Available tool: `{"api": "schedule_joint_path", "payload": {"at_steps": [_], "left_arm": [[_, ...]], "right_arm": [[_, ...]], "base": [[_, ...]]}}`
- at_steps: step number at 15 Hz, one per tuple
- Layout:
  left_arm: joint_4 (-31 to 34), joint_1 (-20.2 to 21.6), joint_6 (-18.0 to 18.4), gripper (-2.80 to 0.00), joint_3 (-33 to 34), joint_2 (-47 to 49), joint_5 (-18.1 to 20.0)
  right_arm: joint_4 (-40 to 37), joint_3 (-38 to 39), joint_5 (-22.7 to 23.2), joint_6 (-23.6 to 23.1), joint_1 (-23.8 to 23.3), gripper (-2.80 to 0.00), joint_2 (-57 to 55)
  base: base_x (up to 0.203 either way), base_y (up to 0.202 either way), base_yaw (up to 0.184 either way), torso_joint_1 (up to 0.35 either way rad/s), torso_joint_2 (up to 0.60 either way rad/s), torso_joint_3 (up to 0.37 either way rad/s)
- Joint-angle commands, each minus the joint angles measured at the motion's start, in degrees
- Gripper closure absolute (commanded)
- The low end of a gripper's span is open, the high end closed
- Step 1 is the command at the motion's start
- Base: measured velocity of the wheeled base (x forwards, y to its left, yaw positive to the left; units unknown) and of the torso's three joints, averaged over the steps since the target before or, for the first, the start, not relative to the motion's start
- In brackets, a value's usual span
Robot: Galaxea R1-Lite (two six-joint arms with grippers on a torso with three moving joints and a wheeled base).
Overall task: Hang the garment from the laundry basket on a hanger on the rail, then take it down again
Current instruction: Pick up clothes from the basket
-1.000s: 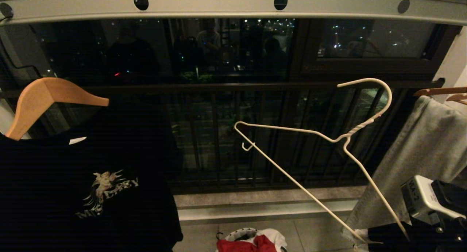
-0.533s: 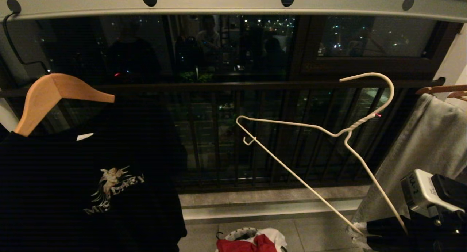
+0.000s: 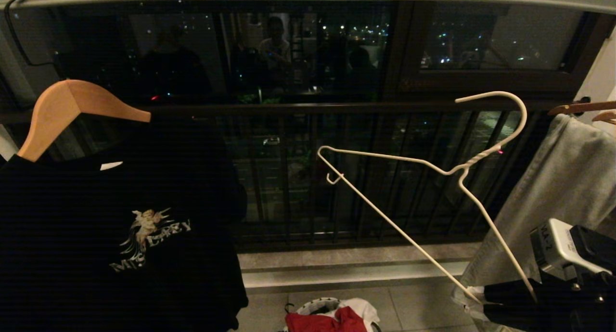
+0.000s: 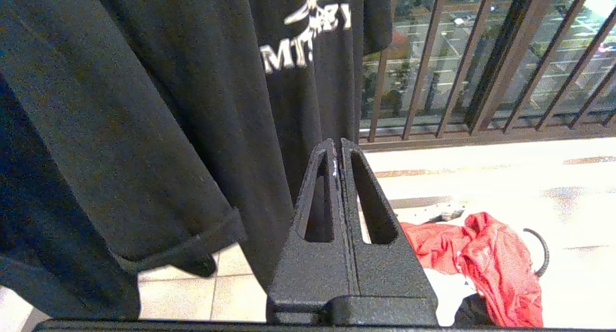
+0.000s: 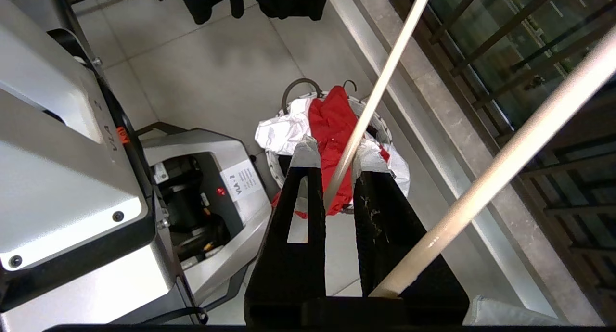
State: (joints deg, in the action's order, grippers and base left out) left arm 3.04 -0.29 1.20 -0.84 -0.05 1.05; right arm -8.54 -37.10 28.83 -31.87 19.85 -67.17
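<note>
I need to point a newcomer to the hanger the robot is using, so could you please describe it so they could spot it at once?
Look in front of the dark balcony railing, right of the black T-shirt on its wooden hanger. There the white wire hanger sits tilted in mid-air, its lower corner in the right gripper. It is thin and bare, with a twisted neck, unlike its thick brown neighbour.

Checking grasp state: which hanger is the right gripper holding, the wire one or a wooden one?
The thin white wire hanger. Its lower bar runs between the right gripper's fingers. The light-brown wooden hanger carries the black T-shirt, untouched.
</note>
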Motion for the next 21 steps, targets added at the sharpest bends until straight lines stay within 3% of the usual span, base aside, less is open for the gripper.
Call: {"api": "schedule_joint_path", "payload": {"at_steps": [1,21], "left_arm": [[-0.01,0.03,0.02,0.0,-0.03,-0.04,0.01],[0.02,0.02,0.01,0.0,-0.02,-0.04,0.02]], "right_arm": [[-0.07,0.09,0.17,-0.21,0.02,0.0,-0.07],[0.19,1.5,0.09,-2.86,0.02,0.0,-0.86]], "base": [[0.0,0.0,0.0,-0.123,0.27,0.142],[0.0,0.0,0.0,-0.147,0.33,0.177]]}}
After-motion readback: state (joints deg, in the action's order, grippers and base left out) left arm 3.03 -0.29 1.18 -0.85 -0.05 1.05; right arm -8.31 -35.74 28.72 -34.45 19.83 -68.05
